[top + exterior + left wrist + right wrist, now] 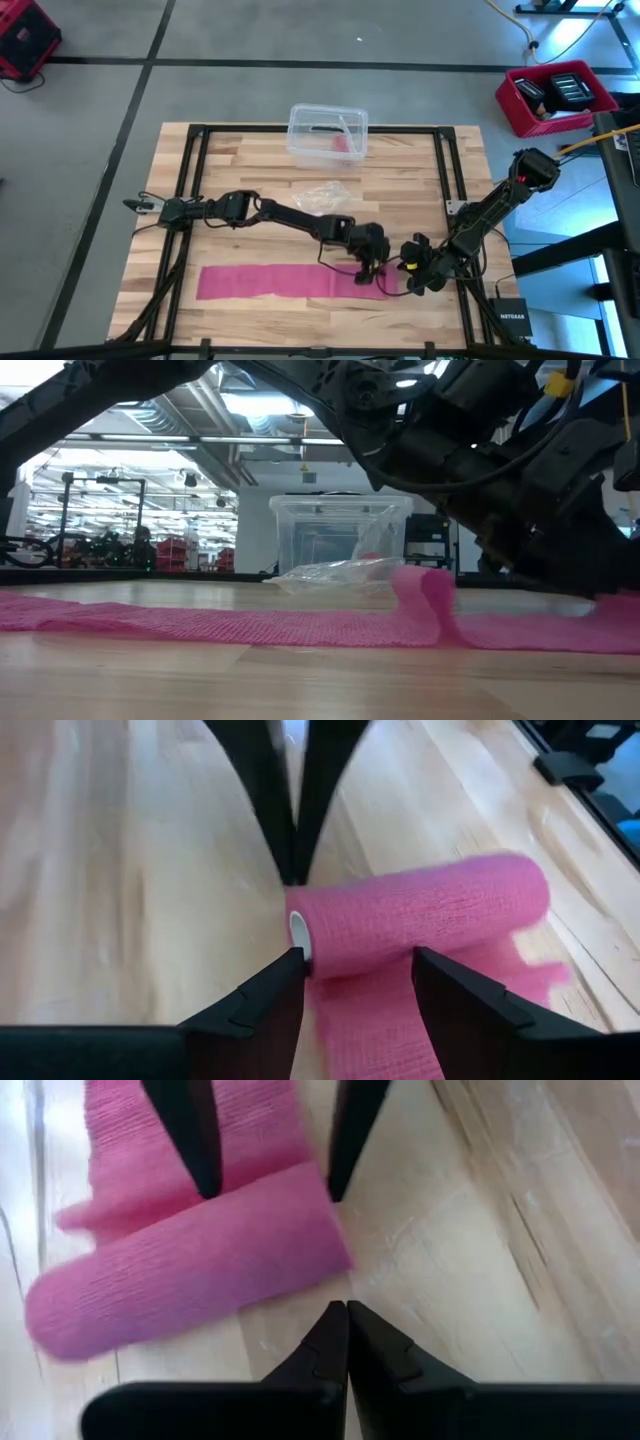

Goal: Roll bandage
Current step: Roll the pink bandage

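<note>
One pink bandage point(270, 280) lies along the near edge of my desk point(250, 170), rolled at its right end. My left fingers point(355, 985) stand wide astride that roll; my right fingers point(347, 1342) are pressed together beside it. One clear box point(327, 132) sits far.

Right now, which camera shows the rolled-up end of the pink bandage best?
The left wrist view: the bandage roll lies in the middle of the picture, its white core showing. The right wrist view shows the roll's other end, the low view a small hump, and the high view mostly the flat strip.
</note>
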